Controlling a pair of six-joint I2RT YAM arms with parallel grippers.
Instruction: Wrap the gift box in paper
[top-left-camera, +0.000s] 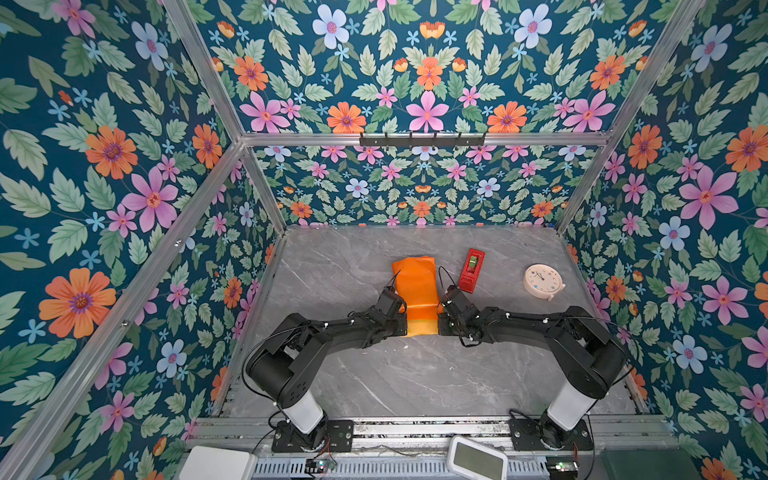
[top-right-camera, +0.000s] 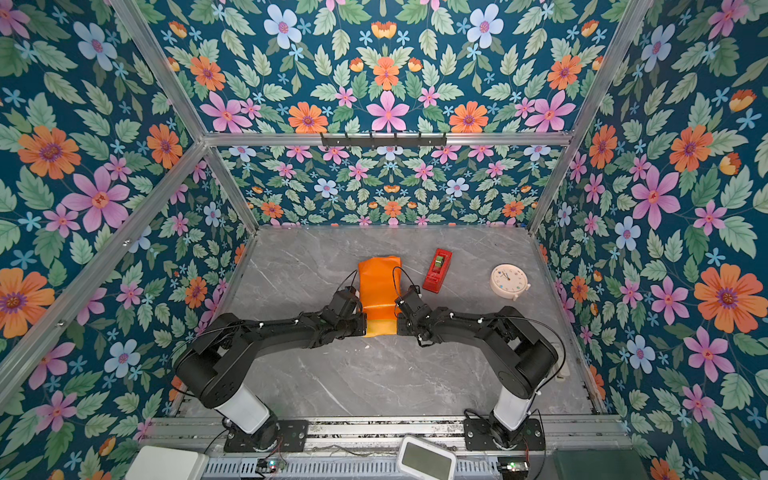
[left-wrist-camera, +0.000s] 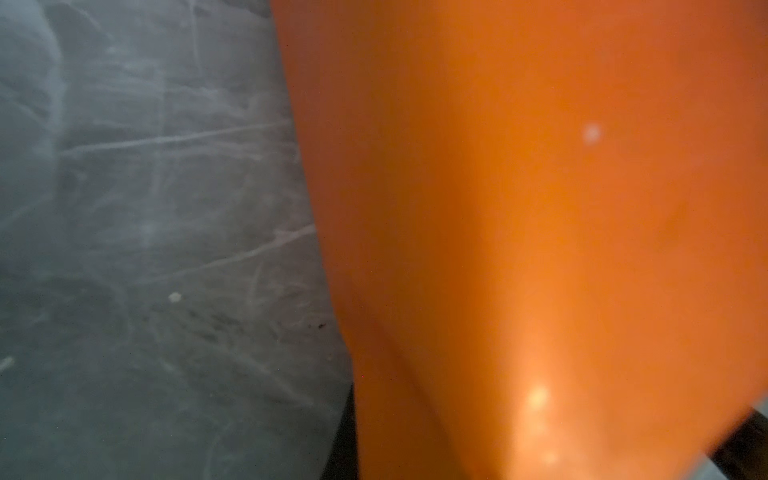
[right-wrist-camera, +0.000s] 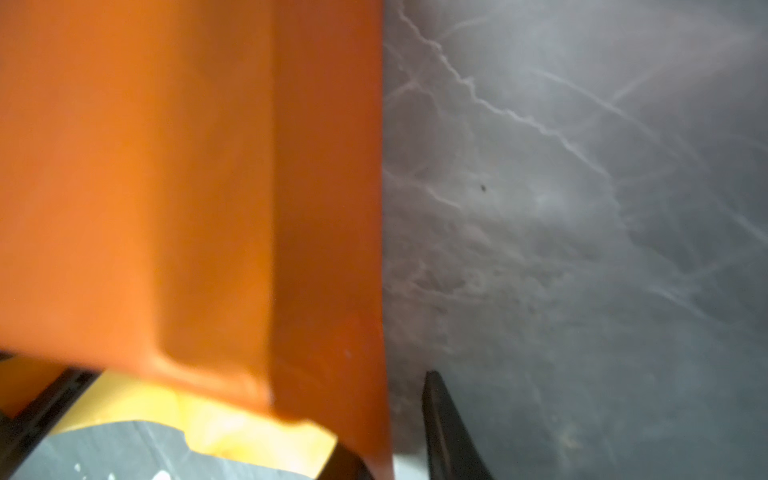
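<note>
The paper (top-left-camera: 415, 286), orange side up, lies mid-counter (top-left-camera: 332, 374) beside the red tape dispenser (top-left-camera: 471, 270). My left fingers (top-left-camera: 402, 325) are pressed together at its left edge. Pinching it? Can't tell. My right fingers (top-left-camera: 441, 325) stand spread around its right edge.

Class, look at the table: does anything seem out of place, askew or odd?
The clock lies face up on the table, unrelated to wrapping. The tape dispenser sits askew to the table's edges. The paper shows a yellow strip at its near edge, where the orange face stops short.
</note>
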